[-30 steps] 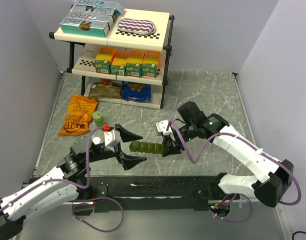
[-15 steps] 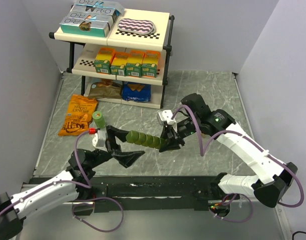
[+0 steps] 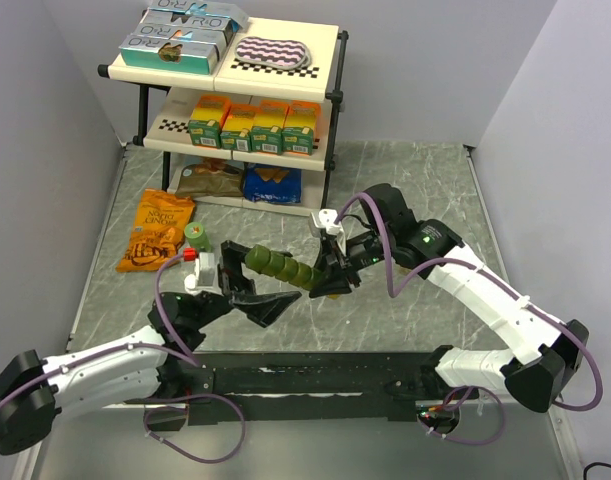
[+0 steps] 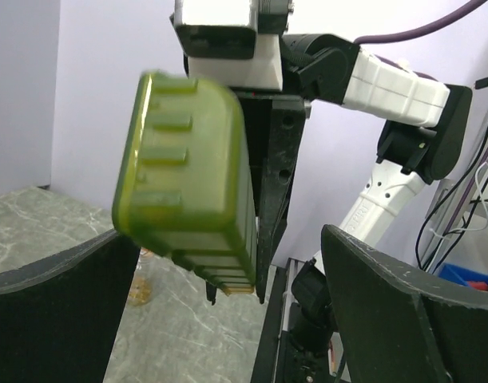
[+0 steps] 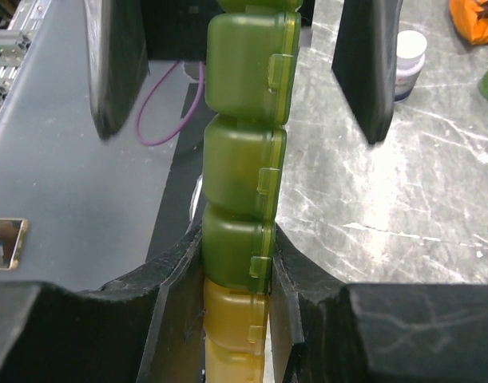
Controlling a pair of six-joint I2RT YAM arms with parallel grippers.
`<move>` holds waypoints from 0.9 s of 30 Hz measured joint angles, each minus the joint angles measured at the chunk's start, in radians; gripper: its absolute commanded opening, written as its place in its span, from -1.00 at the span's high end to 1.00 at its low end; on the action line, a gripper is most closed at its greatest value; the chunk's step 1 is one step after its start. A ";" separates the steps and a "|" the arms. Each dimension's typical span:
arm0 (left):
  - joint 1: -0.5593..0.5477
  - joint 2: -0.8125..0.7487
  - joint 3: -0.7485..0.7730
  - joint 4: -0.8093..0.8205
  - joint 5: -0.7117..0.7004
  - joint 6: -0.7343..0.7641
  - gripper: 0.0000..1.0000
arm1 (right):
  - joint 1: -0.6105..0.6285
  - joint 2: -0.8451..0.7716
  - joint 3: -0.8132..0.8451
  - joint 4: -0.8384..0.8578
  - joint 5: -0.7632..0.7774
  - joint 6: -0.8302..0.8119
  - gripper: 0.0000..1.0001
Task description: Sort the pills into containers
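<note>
Right now the right gripper (image 5: 236, 267) is clamped tight on the containers (image 3: 278, 268), its two fingers pinching the strip where green turns to yellow. The strip hangs in the air above the table (image 3: 425, 190), near the middle of the overhead frame, slanting up toward the left. Its dark green end pokes in between the fingers of the left gripper (image 3: 261, 282), whose jaws stand wide apart and grip nothing. A green bottle (image 3: 196, 235) and an orange snack bag (image 3: 157, 232) sit at the left of the frame, below the shelf (image 3: 235, 90) stacked with boxes.
</note>
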 measured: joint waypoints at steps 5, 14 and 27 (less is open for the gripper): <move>-0.014 0.055 0.024 0.009 -0.008 0.000 -0.79 | 0.000 0.000 -0.005 0.035 0.006 0.027 1.00; -0.018 0.101 0.053 0.032 -0.021 0.006 0.07 | 0.000 0.000 -0.033 0.064 0.008 0.049 1.00; -0.019 0.066 0.060 -0.019 -0.003 0.031 0.98 | 0.006 0.001 -0.034 0.064 0.002 0.022 -0.04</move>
